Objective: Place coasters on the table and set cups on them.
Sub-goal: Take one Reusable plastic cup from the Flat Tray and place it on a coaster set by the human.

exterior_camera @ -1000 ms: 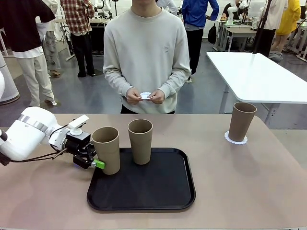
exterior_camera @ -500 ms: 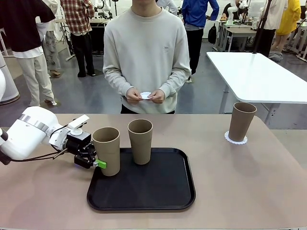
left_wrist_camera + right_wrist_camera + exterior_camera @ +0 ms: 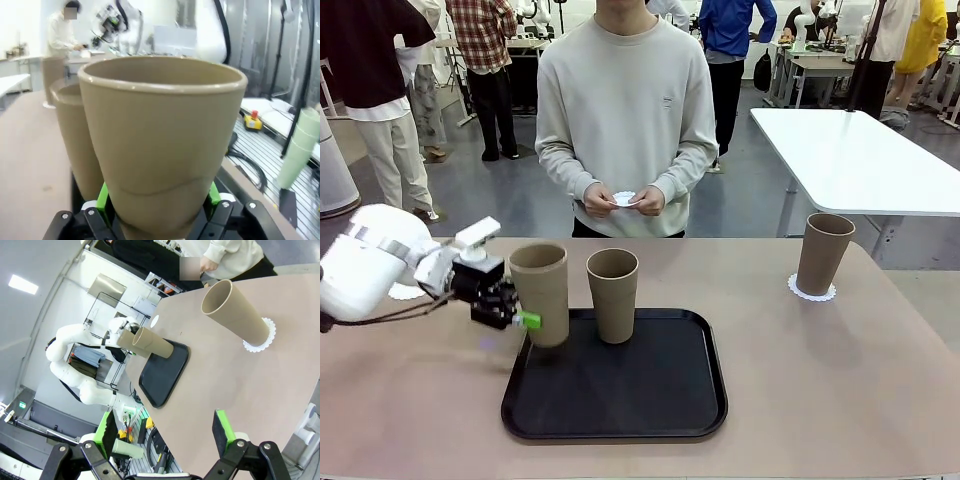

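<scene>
My left gripper is shut on the lower part of a tan cup, held upright a little above the left edge of the black tray. In the left wrist view that cup stands between the green pads. A second cup stands on the tray. At the table's far right, a third cup stands on a white coaster. Another coaster lies on the table behind my left arm. The person holds a coaster in both hands. My right gripper is open above the table.
The person stands at the far edge, opposite the tray. A white table stands beyond the right corner. Bare tabletop lies between the tray and the cup on the right.
My left gripper has shut on the left cup and lifted it slightly up and to the left off the tray. The coaster behind the left arm has come into view.
</scene>
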{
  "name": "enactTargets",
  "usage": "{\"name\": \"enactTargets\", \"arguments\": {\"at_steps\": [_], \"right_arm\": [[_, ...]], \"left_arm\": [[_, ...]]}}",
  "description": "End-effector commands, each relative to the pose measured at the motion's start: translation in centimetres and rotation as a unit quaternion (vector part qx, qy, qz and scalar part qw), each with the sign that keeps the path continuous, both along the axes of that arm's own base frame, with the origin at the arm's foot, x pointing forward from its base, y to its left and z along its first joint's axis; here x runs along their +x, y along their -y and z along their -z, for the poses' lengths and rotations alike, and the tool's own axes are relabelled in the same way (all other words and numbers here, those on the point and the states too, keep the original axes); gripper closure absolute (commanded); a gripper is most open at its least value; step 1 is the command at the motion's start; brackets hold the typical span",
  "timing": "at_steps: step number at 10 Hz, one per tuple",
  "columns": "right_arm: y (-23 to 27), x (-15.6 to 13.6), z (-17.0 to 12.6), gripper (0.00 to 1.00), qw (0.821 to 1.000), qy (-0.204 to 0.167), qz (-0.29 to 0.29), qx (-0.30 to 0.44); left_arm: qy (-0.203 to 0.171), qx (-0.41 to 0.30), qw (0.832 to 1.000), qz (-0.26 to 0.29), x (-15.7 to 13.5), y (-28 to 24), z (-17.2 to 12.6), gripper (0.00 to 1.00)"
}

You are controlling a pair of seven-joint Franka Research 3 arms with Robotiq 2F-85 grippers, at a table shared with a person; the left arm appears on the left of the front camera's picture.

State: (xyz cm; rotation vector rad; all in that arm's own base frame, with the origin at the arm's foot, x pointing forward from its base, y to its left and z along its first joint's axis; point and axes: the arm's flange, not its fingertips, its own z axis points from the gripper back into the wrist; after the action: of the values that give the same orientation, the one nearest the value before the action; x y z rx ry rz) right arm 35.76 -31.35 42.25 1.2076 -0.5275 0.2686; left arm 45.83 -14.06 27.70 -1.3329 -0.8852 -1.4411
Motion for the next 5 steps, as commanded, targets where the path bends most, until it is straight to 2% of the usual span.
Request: {"name": "enactTargets", "arguments": {"at_steps": [1, 2, 4, 5], "right_arm": [[0.0, -0.1, 0.1, 0.0, 1.0, -0.003, 0.002, 0.002], [0.0, -0.1, 0.1, 0.0, 1.0, -0.003, 0.002, 0.002], [0.0, -0.1, 0.1, 0.0, 1.0, -0.003, 0.002, 0.002], [0.0, -0.1, 0.1, 0.0, 1.0, -0.003, 0.002, 0.002]], "left_arm": [[0.024, 0.006, 0.996, -0.083, -1.2, -0.1, -8.0, 1.0], [0.022, 0.025, 0.993, -0.111, -1.0, 0.2, -10.4, 1.0], [0.029, 0.053, 0.989, -0.135, -1.2, 0.6, -13.2, 1.0], [-0.007, 0.075, 0.988, -0.134, -2.0, 0.4, -13.6, 1.0]]}}
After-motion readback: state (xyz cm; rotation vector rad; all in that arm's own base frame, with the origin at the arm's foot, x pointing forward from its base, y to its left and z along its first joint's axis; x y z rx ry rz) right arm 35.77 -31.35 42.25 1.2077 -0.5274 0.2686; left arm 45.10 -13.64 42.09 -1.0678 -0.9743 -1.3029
